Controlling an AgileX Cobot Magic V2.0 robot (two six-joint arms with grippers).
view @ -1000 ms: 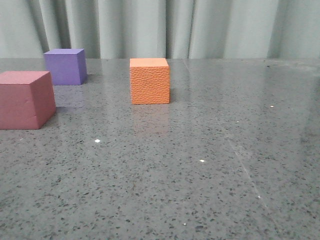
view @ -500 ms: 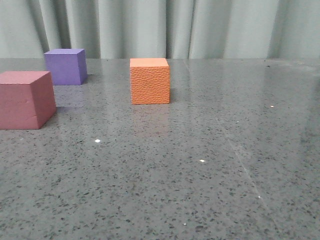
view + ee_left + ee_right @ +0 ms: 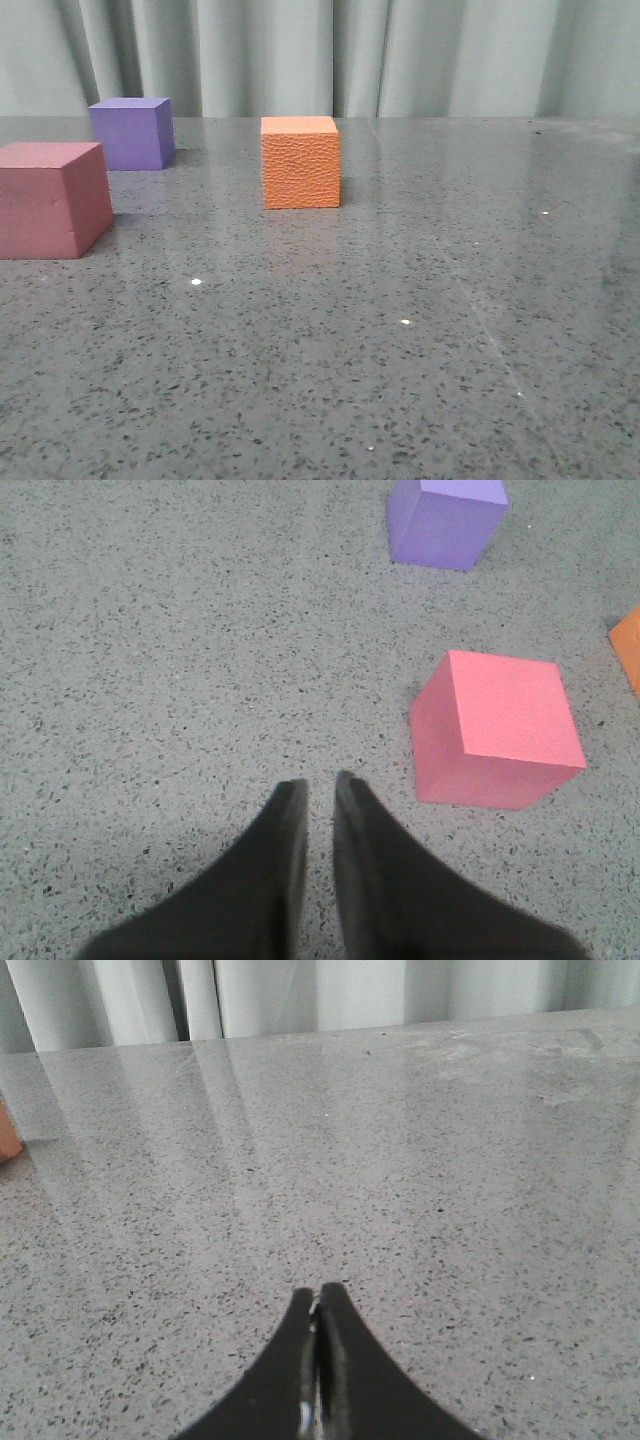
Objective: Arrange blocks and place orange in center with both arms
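The orange cube [image 3: 300, 165] with pebbled faces stands mid-table, a little left of centre. The pinkish-red cube [image 3: 50, 200] sits at the near left, and the purple cube [image 3: 130, 133] stands behind it at the far left. Neither gripper shows in the front view. In the left wrist view my left gripper [image 3: 320, 780] hovers over bare table with its fingers a narrow gap apart and empty. The pinkish-red cube [image 3: 500, 725] lies just beside it, the purple cube [image 3: 445, 520] farther off, and an orange corner [image 3: 630, 655] shows at the edge. My right gripper [image 3: 318, 1288] is shut and empty over bare table.
The speckled grey tabletop [image 3: 420, 330] runs back to a pale green curtain [image 3: 400, 55]. A sliver of the orange cube [image 3: 8, 1135] shows at the edge of the right wrist view. No other objects stand on the table.
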